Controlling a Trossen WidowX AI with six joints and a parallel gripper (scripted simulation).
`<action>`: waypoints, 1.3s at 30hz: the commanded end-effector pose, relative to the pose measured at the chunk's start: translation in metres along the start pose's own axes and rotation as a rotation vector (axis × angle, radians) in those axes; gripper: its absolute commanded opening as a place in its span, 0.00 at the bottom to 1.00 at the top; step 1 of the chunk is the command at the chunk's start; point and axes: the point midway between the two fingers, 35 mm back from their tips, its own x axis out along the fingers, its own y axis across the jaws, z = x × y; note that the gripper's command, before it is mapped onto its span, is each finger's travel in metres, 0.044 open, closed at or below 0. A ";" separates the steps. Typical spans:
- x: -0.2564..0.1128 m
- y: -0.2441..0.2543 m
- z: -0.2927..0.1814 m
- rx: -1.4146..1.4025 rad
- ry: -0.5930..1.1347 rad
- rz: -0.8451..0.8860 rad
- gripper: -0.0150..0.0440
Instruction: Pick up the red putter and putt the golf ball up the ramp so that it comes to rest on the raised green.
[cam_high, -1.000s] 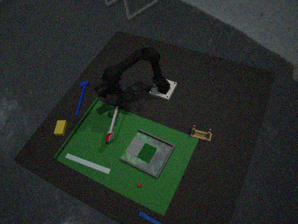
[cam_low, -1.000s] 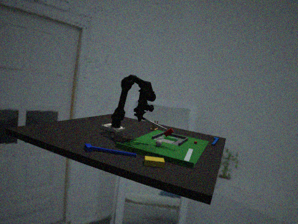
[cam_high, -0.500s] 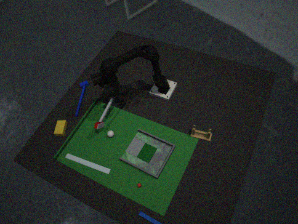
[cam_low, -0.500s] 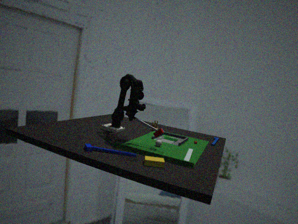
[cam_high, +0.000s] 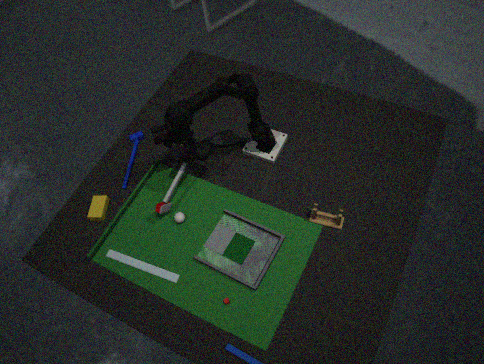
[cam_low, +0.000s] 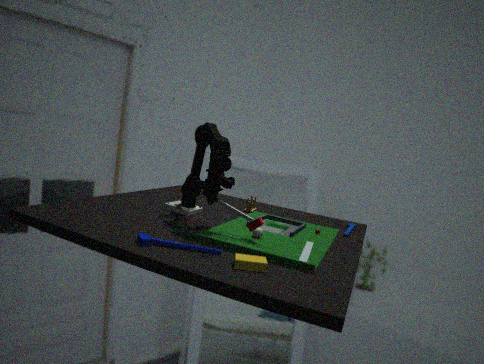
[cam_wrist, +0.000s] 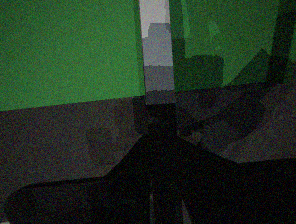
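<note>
My gripper (cam_high: 185, 162) (cam_low: 219, 200) (cam_wrist: 156, 139) is shut on the putter's pale shaft (cam_high: 175, 183) (cam_low: 237, 210) (cam_wrist: 158, 50). The shaft slants down to the red putter head (cam_high: 161, 207) (cam_low: 255, 224), which hangs low over the mat, just left of the white golf ball (cam_high: 179, 217) (cam_low: 257, 233) in the top view. The ball rests on the green mat (cam_high: 135, 232) (cam_low: 220, 237). The ramp (cam_high: 216, 240), with low grey walls, lies beyond the ball from the head, and a dark green square (cam_high: 239, 248) is inside them. Head and ball are out of the wrist view.
A blue putter (cam_high: 131, 162) (cam_low: 180, 245) and a yellow block (cam_high: 98, 207) (cam_low: 251, 262) lie outside the mat's left rail. A wooden stand (cam_high: 327, 218) (cam_low: 250, 205) is beyond its right corner. A white strip (cam_high: 142, 266) (cam_low: 306, 251) and a small red ball (cam_high: 226, 301) (cam_low: 317, 231) are on the mat.
</note>
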 end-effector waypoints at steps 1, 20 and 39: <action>0.006 0.000 0.001 0.004 -0.009 0.001 0.25; 0.033 0.000 0.001 0.004 -0.009 0.001 0.25; 0.034 -0.016 0.001 0.002 -0.006 -0.001 0.25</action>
